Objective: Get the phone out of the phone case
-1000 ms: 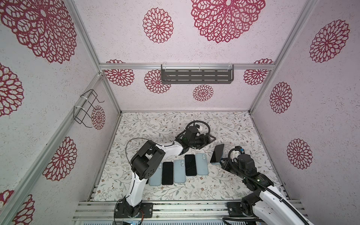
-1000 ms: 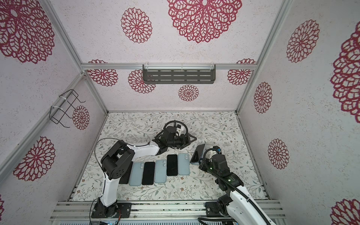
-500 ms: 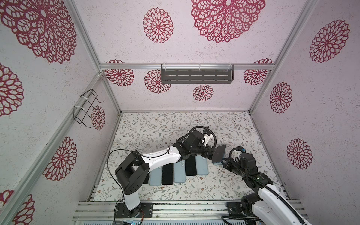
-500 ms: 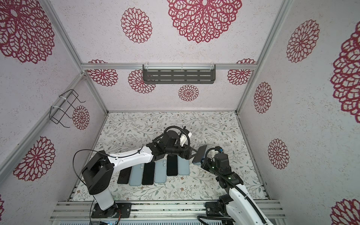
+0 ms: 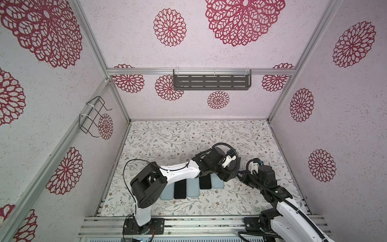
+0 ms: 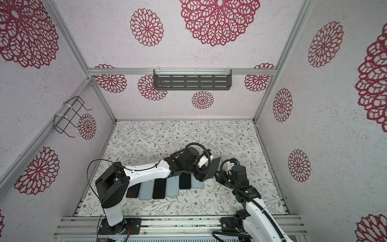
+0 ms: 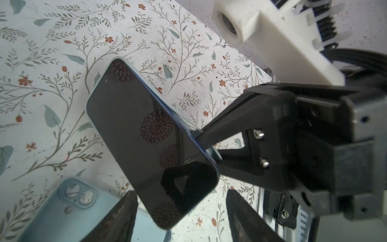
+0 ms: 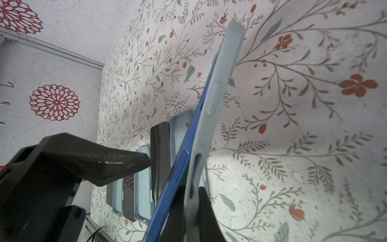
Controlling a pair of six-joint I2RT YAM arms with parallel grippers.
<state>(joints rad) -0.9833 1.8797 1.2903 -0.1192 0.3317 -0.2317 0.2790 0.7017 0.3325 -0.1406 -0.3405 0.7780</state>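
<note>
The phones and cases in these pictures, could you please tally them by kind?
Phones: 4, three dark phones flat on the mat, one blue phone partly out of its case.
Cases: 4, three empty cases on the mat, one held case in the right hand.
Total: 8

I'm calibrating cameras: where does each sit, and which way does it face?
Both top views: high above the arm bases, looking down at the table; left arm, right arm show.
Left wrist: arm-mounted, facing the phone screen; left fingers show.
Right wrist: arm-mounted, sighting along the phone case edge; right fingers show.
Shared: both wrist views see the phone.
</note>
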